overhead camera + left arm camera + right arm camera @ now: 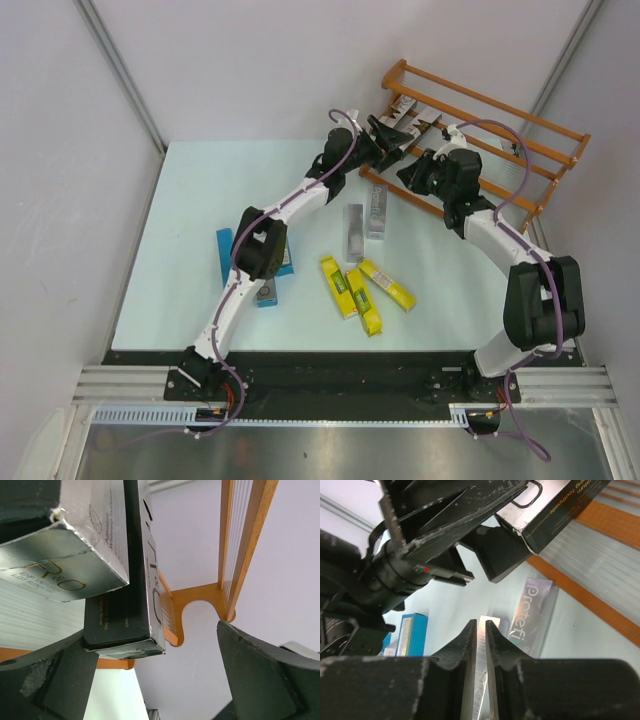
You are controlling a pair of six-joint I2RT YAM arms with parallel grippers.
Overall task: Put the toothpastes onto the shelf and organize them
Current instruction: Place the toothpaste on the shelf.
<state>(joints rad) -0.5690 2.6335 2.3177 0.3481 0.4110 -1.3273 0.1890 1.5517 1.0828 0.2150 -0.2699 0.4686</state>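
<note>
Left gripper (152,650) is spread wide and released, holding nothing, up at the shelf (490,100), which stands at the far right corner of the bench (200,190). Two silver-grey toothpastes (60,565) lie on the shelf rails right in front of its fingers. Right gripper (480,630) is clenched almost to a slit with nothing between the fingers, hovering near the shelf's front over two silver cartons (353,232) lying mid-bench. Three yellow cartons (363,300) lie toward the near edge. Blue cartons (226,252) sit left of them, partly under the left arm.
</note>
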